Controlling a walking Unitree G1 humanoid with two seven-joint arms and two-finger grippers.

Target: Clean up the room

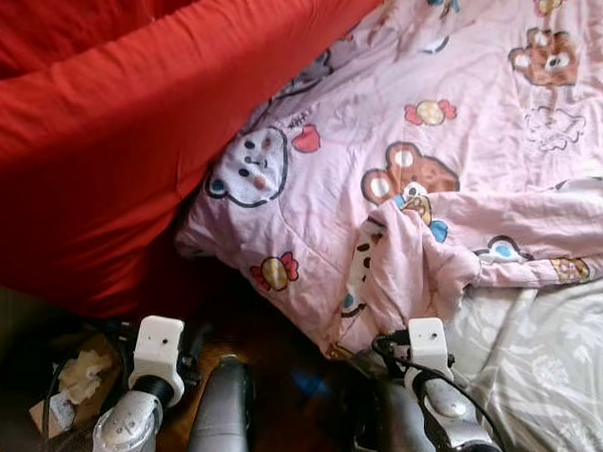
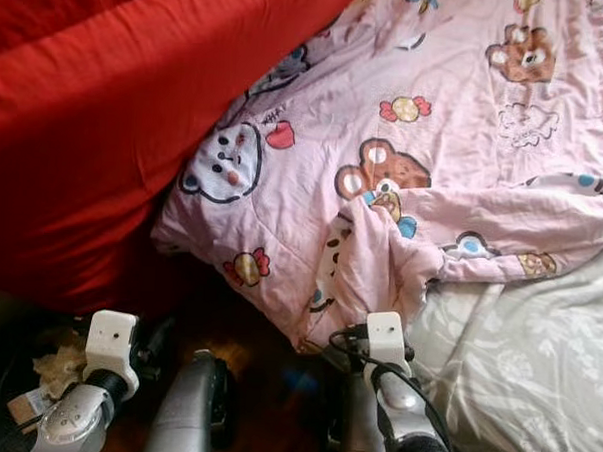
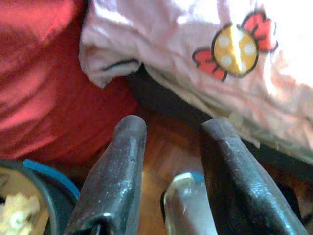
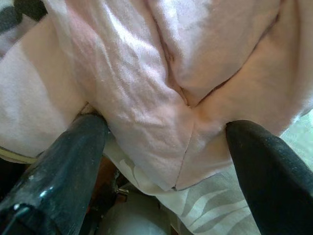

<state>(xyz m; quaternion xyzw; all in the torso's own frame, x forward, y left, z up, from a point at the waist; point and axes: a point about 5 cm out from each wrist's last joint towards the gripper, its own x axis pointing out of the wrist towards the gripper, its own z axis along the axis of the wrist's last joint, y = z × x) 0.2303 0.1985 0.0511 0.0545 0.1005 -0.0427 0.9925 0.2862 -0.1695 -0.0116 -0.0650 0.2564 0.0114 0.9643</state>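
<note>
A: Starting nearest, what sits between the right gripper (image 4: 161, 147) and its fingers?

B: A bunched fold of the pink blanket (image 1: 414, 161) hangs right between them. The fingers are spread wide, one on each side of the fold; one finger (image 4: 63, 156) touches the cloth's edge, and nothing is clamped.

A: And the left gripper (image 3: 171, 161)?

B: Its fingers are apart too, holding nothing. It hovers over the dark wooden floor (image 3: 164, 142), with the blanket's corner and its candy print just beyond the tips.

A: What else is low down?

B: A dark bin (image 1: 35, 375) with crumpled paper inside, beside the left arm.

A: Farther out?

B: The blanket with bear prints spreads across the bed, its lower edge rumpled over a grey patterned sheet (image 1: 546, 357). A red cover (image 1: 116, 128) lies along the blanket's left side.
</note>
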